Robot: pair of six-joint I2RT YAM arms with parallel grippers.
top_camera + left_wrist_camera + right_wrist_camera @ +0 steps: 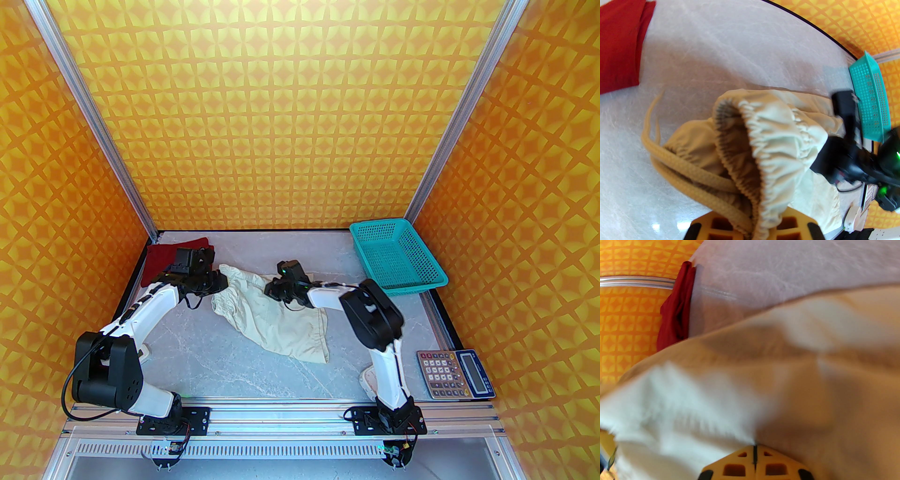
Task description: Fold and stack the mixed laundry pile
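Observation:
The cream-beige shorts [274, 323] lie spread across the middle of the table. Their gathered waistband [773, 131] is lifted in a bunch, and the drawstring [670, 157] hangs loose beside it. My left gripper [219, 281] is shut on the waistband, which runs down between the yellow pads [792, 223]. At the shorts' far edge my right gripper [273, 289] is shut on a fold of the cloth, its pads closed together [754, 451] under blurred cream fabric [787, 371]. The dark red shirt [159, 262] lies folded at the back left corner [618, 44] [675, 308].
A teal mesh basket [398, 258] stands at the back right, also seen past the right arm [869, 93]. A calculator [454, 375] lies at the near right edge. Orange patterned walls close in the table on three sides.

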